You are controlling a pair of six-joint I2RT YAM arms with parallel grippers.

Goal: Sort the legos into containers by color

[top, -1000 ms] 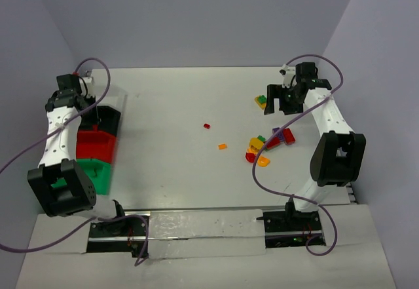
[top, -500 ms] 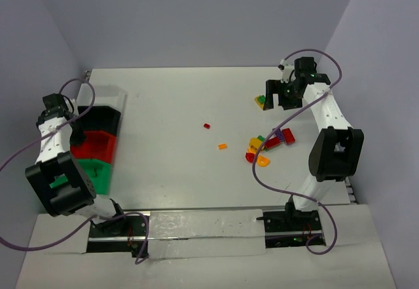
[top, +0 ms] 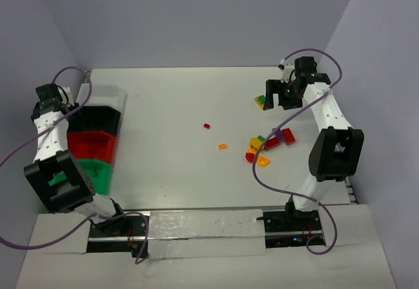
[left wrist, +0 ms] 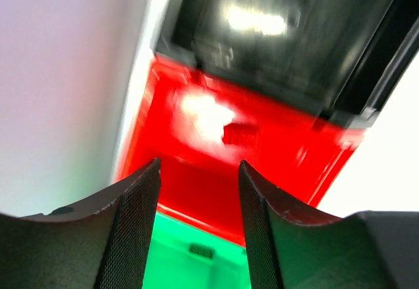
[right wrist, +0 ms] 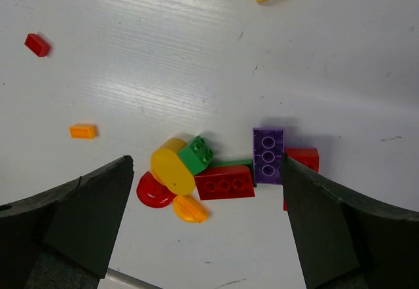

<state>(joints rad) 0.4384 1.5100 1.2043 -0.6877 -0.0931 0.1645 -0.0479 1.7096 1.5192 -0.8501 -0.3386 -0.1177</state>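
At nine o'clock the left pincer [left wrist: 196, 177], apart and empty, is hovering over the red bin [left wrist: 190, 191], one red piece [left wrist: 239, 134] lying inside. At three o'clock the right pincer [right wrist: 206, 164] is gaping over mixed legos [right wrist: 222, 183]; closing risks pinching two colours.

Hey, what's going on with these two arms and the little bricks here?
Two robot arms are sorting legos by color. The left gripper hovers open and empty over the red bin, which holds what looks like one red piece. The right gripper hangs open above the main pile of them, holding nothing. Most pieces are not yet sorted.
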